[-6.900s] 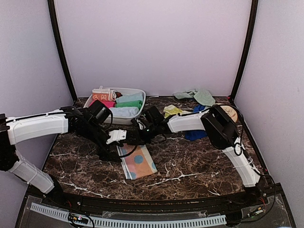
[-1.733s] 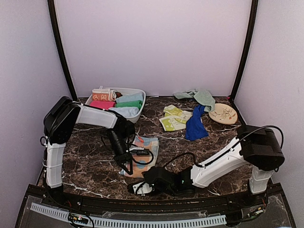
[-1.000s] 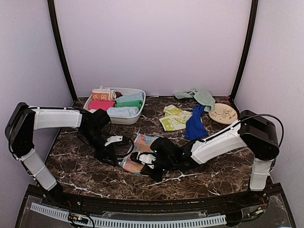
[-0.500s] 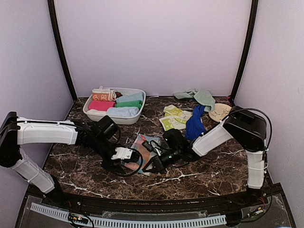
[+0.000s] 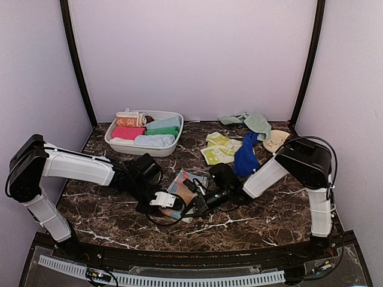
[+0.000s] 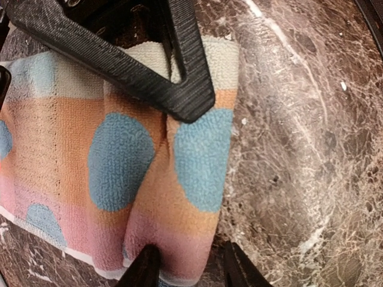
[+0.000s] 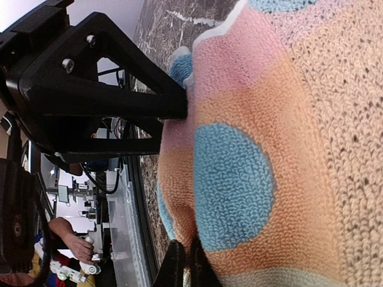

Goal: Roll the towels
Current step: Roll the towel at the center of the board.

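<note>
Hem nearest you is pinched by right gripper, with left gripper (image 6: 190, 270) closing on it, so the spotted towel (image 6: 119, 155) runs lengthwise away.

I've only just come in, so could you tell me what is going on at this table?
Both arms are working on the spotted towel, bunched on the marble table. The left gripper is closing on its near end and the right gripper pinches it. Rolled towels sit in the white tub; a yellow-green towel, a dark blue towel and a mint towel lie loose behind.
</note>
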`<state>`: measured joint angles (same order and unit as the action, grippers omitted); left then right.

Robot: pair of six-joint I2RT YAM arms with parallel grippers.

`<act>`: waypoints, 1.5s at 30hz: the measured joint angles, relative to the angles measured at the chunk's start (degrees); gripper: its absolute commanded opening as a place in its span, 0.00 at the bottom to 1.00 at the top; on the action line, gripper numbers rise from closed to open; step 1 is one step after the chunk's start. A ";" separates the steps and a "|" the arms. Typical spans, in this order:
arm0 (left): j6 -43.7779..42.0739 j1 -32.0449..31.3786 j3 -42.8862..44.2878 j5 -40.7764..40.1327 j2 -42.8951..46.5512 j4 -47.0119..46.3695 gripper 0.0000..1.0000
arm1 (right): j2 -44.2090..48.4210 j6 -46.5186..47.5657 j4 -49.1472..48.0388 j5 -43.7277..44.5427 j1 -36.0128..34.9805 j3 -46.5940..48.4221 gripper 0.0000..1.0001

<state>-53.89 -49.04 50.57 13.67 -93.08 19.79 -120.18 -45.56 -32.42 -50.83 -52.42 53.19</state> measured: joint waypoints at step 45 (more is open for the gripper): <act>3.54 5.75 25.66 23.10 -24.48 44.35 0.00 | 32.89 67.08 9.99 81.74 -35.76 -15.78 0.83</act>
<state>-50.35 -43.29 76.23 36.77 -117.56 64.14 -87.29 21.52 -22.44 30.92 -88.18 37.41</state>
